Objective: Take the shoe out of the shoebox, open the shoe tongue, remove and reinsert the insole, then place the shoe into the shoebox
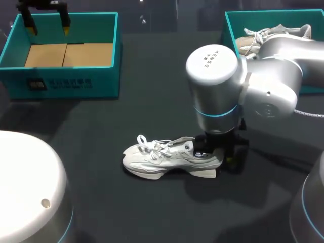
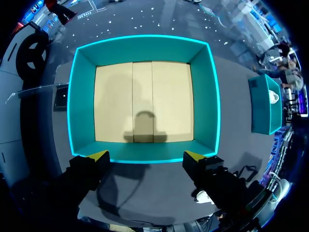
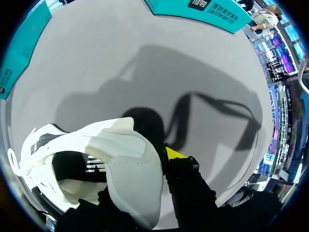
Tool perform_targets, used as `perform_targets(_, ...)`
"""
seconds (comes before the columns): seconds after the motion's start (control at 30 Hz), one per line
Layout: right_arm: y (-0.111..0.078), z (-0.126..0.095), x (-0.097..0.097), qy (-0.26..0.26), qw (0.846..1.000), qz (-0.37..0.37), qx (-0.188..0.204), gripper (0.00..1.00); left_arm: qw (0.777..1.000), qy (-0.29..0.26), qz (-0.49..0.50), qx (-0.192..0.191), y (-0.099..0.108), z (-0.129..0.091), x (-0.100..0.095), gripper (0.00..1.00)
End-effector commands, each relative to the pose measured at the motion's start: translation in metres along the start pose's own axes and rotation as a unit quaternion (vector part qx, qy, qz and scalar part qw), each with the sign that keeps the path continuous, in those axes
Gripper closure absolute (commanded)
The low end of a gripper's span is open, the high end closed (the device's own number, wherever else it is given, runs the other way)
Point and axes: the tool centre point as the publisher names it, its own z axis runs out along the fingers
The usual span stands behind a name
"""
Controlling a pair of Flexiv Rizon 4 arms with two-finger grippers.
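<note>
A white shoe (image 1: pixel 169 157) lies on its sole on the dark table, toe to the left, laces loose. My right gripper (image 1: pixel 221 154) comes down on its heel. In the right wrist view the heel collar (image 3: pixel 130 159) sits between the fingers, one yellow fingertip (image 3: pixel 176 153) outside it and the other hidden inside the shoe; the gripper is shut on the heel. The empty teal shoebox (image 1: pixel 66 76) with a cardboard floor stands at the back left. My left gripper (image 1: pixel 49 28) hangs open above its far side, and its yellow tips straddle the box's near wall (image 2: pixel 145 153).
A second teal box (image 1: pixel 228 30) at the back right holds another light shoe (image 1: pixel 263 35), partly behind my right arm. That box also shows off to the side in the left wrist view (image 2: pixel 265 104). Dark table lies between the boxes and the shoe.
</note>
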Motion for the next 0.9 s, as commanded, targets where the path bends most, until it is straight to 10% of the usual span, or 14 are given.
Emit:
perform_targets(0.03, -0.001, 0.001, 0.009, -0.008, 1.0, 0.024, -0.01, 1.0, 1.0, 0.0, 0.0, 0.0, 0.0, 0.0, 0.0, 0.0)
perform_targets(0.4, 0.001, 0.006, 0.013, 0.0, 1.0, 0.004, 0.003, 1.0, 1.0, 0.0, 0.0, 0.0, 0.0, 0.0, 0.0, 0.0)
perform_targets(0.5, 0.001, 0.007, 0.013, 0.003, 1.0, 0.004, 0.005, 0.64, 1.0, 0.0, 0.0, 0.0, 0.0, 0.0, 0.0, 0.0)
perform_targets(0.9, 0.001, -0.015, 0.007, 0.013, 1.0, -0.012, -0.006, 0.51, 1.0, 0.0, 0.0, 0.0, 0.0, 0.0, 0.0, 0.0)
